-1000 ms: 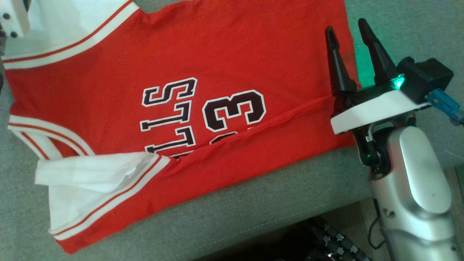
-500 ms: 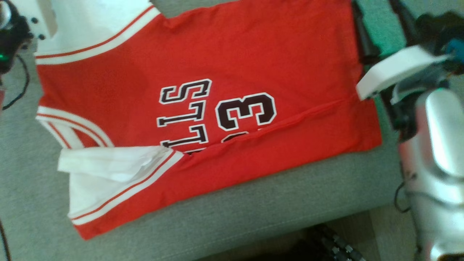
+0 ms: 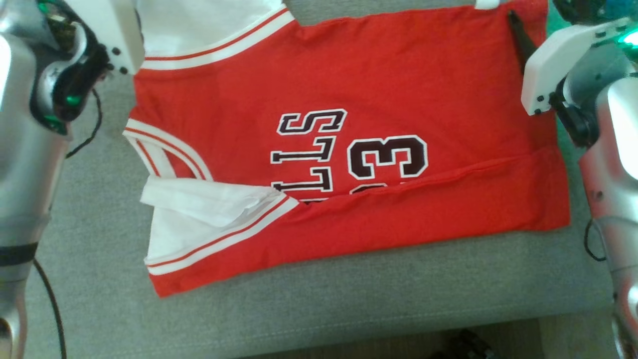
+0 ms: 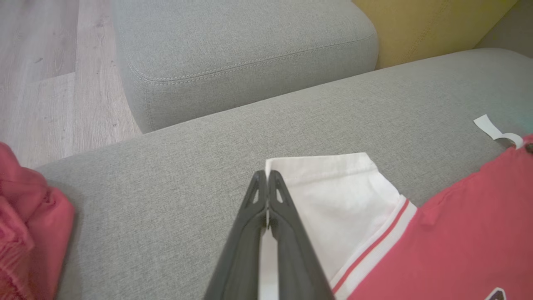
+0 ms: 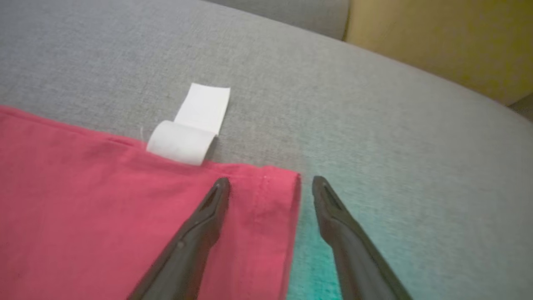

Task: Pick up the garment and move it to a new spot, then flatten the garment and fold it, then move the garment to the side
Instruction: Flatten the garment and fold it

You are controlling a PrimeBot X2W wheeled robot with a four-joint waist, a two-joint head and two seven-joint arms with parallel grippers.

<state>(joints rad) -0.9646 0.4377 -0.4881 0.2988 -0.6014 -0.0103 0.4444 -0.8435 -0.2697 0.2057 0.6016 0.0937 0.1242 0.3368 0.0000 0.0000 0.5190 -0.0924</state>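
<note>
red basketball jersey spread mid-frame on the grey sofa seat.
my left jaws are pinched shut on its white corner at upper left; my right jaws gape astride its red hem corner at upper right.

Head view overlooks the garment — wrist views skim its far corners.

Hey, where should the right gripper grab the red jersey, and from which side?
Its far hem corner, beside the white tag. The jersey lies flat on the cushion, its side edge inside the open right gripper, so come from the bare cushion side and pinch that edge.
</note>
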